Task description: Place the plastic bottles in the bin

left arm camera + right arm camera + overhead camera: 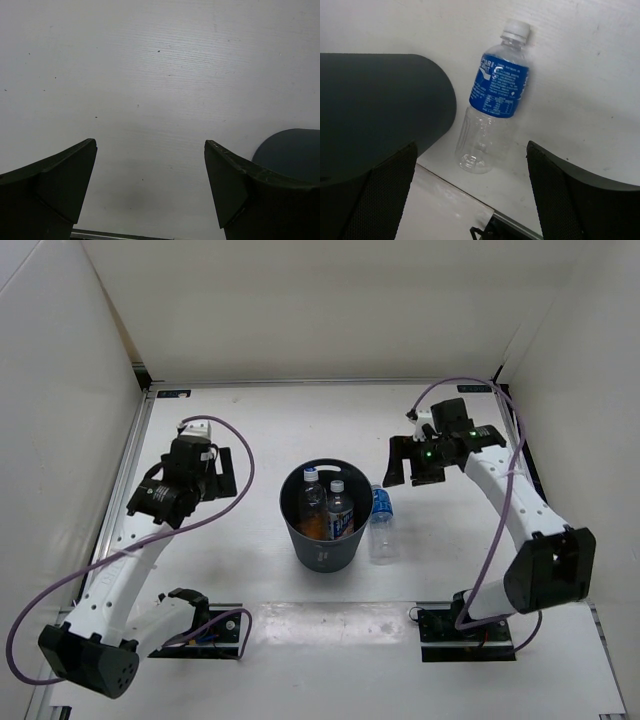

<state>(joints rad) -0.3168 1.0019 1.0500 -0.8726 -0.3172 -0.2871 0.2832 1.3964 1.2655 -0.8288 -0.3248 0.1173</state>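
Lying on its side on the white bench (250, 430), the clear plastic bottle with a blue label and white cap (495, 100) sits just beside the round dark grey plastic bin (325, 555), on its right. Whether the two touch cannot be told. Two other small bottles (340, 512) stand inside the bin.

The right jaws hover above the lying bottle, spread wide and holding nothing. The left jaws hang over bare bench on the far side of the bin, equally wide and empty.

The likely trouble is the narrow gap. A finger coming down on the bin side could strike the rim or shove the bin. The light, round bottle could also roll or squirt away under an off-centre pinch.
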